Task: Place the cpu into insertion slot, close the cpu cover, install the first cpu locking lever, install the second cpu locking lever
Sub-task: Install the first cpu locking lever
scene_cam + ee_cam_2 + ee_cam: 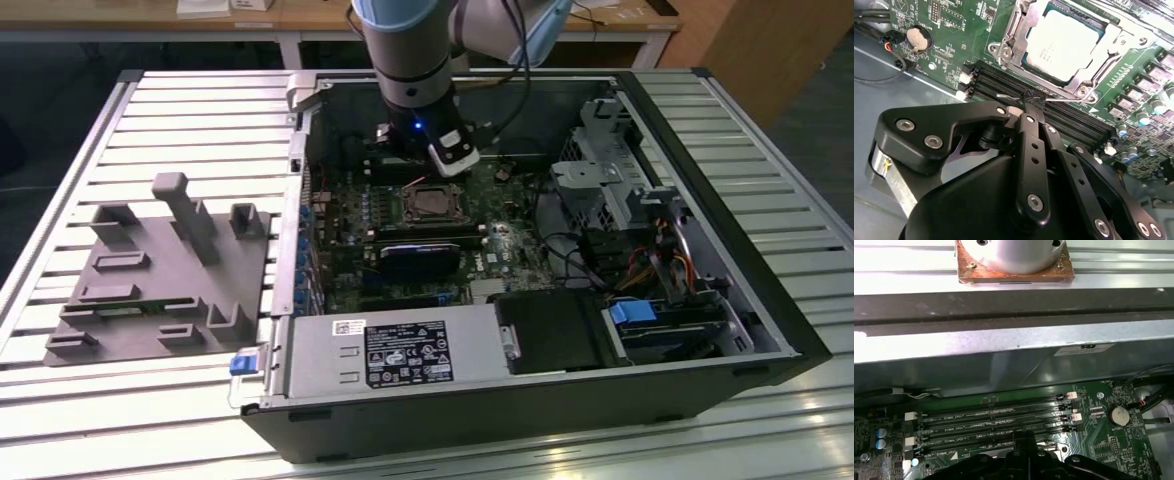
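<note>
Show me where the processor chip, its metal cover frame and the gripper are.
Chip (1064,45): second wrist view, middle of its silvery top.
Cover frame (1118,42): second wrist view, broad metal side next to the chip.
Gripper (1027,106): second wrist view, between its black fingertips.

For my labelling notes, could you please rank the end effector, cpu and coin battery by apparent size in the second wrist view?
1. end effector, largest, though its nearness to the camera exaggerates this.
2. cpu.
3. coin battery, smallest.

Glare on slatted table (120,400); computer case (534,410) interior dim, shadowed; cpu (1064,45) top washed pale by reflection.
</note>
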Robot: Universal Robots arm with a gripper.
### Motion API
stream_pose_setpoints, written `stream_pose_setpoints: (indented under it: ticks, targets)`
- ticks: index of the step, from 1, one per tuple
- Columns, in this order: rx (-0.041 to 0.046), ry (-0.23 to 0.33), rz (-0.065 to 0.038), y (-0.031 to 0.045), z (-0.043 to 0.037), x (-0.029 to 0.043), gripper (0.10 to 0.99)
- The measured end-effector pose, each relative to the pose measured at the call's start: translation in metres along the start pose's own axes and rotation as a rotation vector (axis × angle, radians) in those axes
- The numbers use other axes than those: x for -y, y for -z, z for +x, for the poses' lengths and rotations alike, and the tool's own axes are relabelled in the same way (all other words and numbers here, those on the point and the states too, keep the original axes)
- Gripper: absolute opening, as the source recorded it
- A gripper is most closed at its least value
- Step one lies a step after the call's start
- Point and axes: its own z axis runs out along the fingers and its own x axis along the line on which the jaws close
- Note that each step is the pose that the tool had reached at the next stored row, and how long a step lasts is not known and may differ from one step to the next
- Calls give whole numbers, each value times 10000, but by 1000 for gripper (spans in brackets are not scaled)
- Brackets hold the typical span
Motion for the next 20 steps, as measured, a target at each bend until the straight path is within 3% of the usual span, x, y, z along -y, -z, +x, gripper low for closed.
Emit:
stream_pose_setpoints:
  ticks: [6, 17, 18, 20]
  targets:
    - [145, -444, 67, -17, 3, -2, 102]
    - [158, -444, 76, -24, 17, -25, 102]
    - [172, -440, 80, -25, 19, -26, 102]
    - [281, -409, 105, -27, 25, -27, 102]
